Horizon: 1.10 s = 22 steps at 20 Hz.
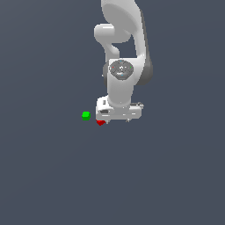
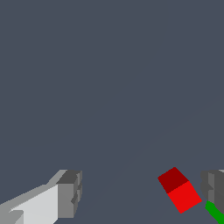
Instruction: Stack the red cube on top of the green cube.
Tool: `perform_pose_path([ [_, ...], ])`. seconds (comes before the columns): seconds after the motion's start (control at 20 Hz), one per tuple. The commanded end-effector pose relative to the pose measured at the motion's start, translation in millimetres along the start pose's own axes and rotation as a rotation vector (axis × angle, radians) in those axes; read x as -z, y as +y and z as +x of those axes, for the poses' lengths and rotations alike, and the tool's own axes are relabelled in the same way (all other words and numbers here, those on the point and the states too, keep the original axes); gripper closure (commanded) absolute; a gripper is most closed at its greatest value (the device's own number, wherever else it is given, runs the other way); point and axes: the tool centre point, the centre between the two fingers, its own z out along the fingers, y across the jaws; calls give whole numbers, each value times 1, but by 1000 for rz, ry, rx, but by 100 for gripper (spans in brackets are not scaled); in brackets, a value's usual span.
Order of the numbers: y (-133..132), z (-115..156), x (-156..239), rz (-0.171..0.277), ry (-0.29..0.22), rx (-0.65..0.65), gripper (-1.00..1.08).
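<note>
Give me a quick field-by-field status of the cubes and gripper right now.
red cube: on the surface, between the open fingers, nearer one finger, not gripped
green cube: on the surface, apart from the red cube, toward the exterior view's left
gripper: open, low over the red cube
stack: not yet done

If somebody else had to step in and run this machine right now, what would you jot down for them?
Gripper: open, holding nothing; its fingers are spread wide.
Red cube: between the fingers, much closer to one of them, not yet gripped. In the exterior view it peeks out under the hand.
Green cube: sits apart, on the exterior view's left of the red one, nothing on it.
Done: gripper brought to the red cube.
Left: centre, grasp, lift, carry over and set it on the green cube.
</note>
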Motion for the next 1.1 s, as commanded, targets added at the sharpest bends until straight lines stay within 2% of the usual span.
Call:
perform_pose_path([
  [0.0, 0, 0, 0, 0, 0, 0, -92],
  [0.5, 7, -13, -8, -2, 5, 61, -92],
  [1.05, 33, -49, -34, -10, 23, 254, -92],
])
